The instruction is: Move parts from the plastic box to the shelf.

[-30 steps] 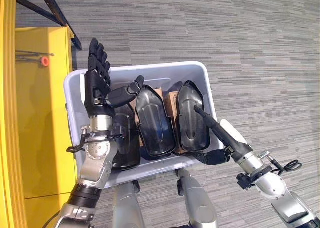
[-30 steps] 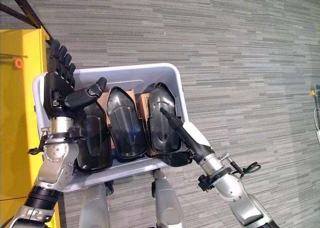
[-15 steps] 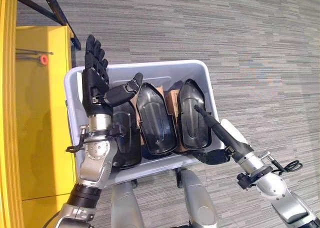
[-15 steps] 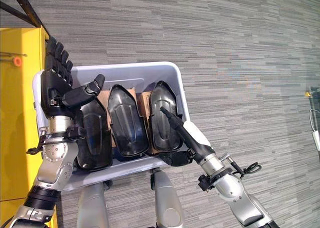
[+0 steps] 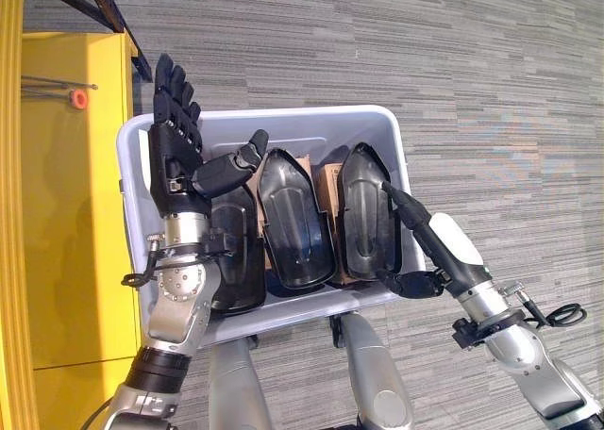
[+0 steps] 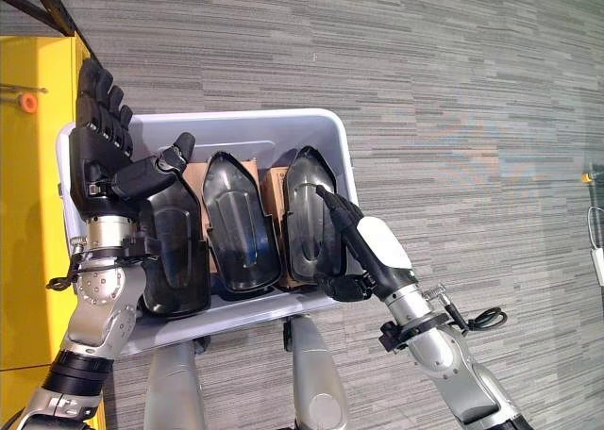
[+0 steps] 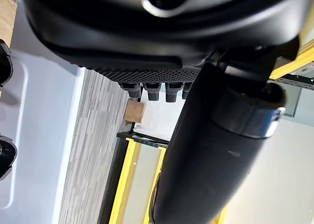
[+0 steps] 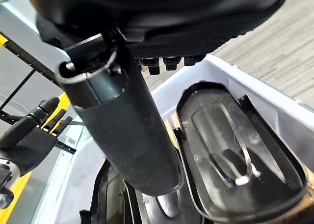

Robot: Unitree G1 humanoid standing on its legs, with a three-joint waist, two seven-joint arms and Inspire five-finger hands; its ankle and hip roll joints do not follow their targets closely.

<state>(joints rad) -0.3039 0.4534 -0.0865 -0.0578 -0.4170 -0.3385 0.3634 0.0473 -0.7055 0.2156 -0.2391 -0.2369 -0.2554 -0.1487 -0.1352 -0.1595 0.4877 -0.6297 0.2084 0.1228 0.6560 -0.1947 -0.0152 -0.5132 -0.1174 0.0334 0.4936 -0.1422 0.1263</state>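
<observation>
A pale grey plastic box holds three black moulded parts standing side by side: a left part, a middle part and a right part, also seen close in the right wrist view. My left hand is raised over the box's left end, open, its fingers straight and its thumb reaching toward the middle part. My right hand is at the box's front right corner, open, its fingers lying along the right part's outer edge. Neither hand holds anything.
The yellow shelf runs along the left, close to the box, with a small orange piece on it. A black frame bar crosses the top left. Brown cardboard stands between the parts. Grey striped carpet surrounds the box.
My right hand has turned and shifted right, from across the right part to its outer edge by the box wall. The left hand stays raised and open.
</observation>
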